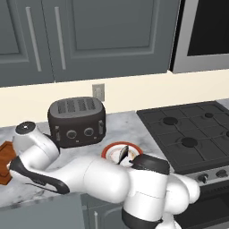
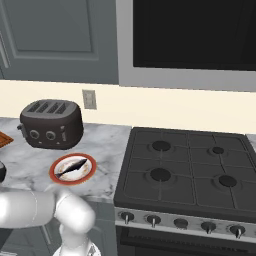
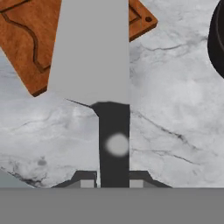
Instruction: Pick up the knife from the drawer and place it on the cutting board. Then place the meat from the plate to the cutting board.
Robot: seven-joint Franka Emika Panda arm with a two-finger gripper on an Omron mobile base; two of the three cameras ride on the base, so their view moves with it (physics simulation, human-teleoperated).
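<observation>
Hand view: two-finger gripper (image 3: 113, 181) was clamped on black handle of kitchen knife (image 3: 94, 65) w/ broad silver blade, held above marbled grey-white countertop (image 3: 175, 122). Blade tip end extended over flat reddish-brown wooden cutting board (image 3: 26, 30) w/ edge groove; whether blade touched board, cannot tell. Left base view: white arm reached low to left, board at far left counter edge. Round plate (image 2: 55, 175), orange-red rim, sat on counter w/ slender dark grey fish-shaped meat (image 2: 72, 167) on it. Behind plate: dark toaster (image 2: 50, 122). Black gas stove (image 2: 185, 175) to right.
</observation>
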